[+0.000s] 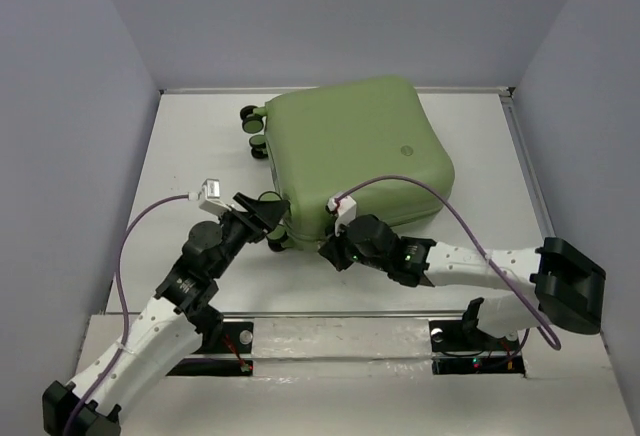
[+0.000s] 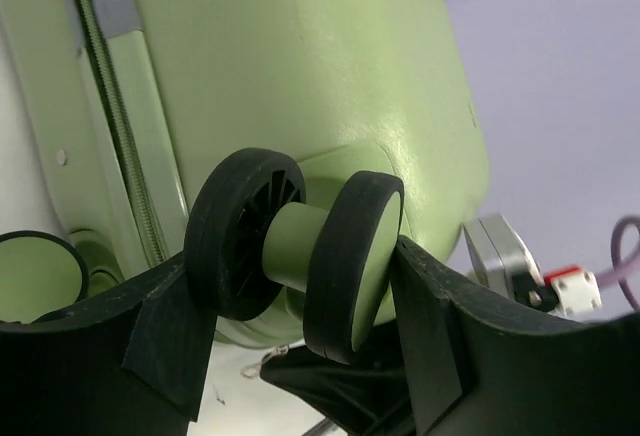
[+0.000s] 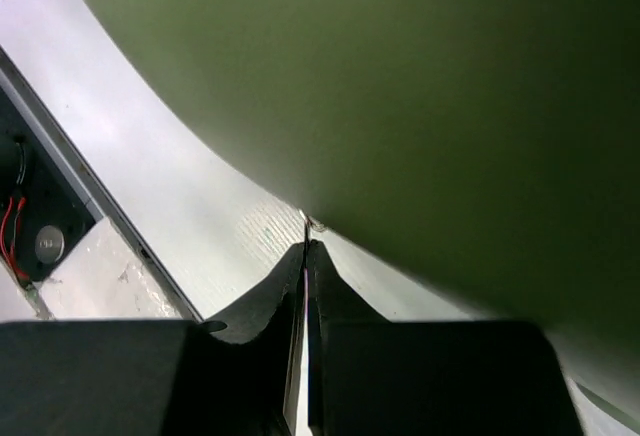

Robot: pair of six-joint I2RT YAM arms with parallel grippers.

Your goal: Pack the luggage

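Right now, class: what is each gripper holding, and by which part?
The left gripper clamps the luggage by its twin wheel. The right gripper is shut at the luggage's lower edge; any hold cannot be told.

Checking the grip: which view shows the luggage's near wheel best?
Left wrist: the double wheel fills the frame, clamped in the left tool. The top view shows it small, partly hidden by that tool. The right wrist view shows only the shell of the luggage, no wheel.
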